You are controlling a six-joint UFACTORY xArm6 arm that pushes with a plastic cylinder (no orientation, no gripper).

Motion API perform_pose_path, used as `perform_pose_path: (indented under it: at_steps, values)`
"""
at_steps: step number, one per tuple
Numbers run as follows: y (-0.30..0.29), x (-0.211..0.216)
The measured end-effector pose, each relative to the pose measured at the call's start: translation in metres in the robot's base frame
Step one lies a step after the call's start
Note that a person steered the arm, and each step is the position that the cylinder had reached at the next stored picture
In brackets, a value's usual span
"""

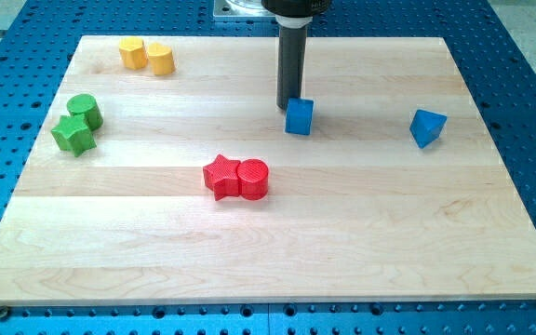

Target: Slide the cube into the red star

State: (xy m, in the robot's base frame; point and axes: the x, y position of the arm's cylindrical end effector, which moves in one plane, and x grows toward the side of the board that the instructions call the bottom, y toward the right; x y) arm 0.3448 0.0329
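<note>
- One blue cube sits upper middle of the frame; my tip touches or nearly touches its upper-left edge. No fingers exist to open or close, only the rod.
- Red star lies down-left of the cube, pressed against a red cylinder on its right.
- Risk, I judge: pushing from this side could send the cube into the cylinder, or spin it off the tip.
- Wooden board looks smooth; blue wedge, green blocks and yellow blocks stand well apart, over a blue perforated table.
</note>
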Motion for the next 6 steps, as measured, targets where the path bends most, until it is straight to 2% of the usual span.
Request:
perform_pose_path:
  at_steps: [1, 4, 6]
  values:
    - [-0.002, 0.0]
    - [-0.063, 0.0]
    - [-0.065, -0.007]
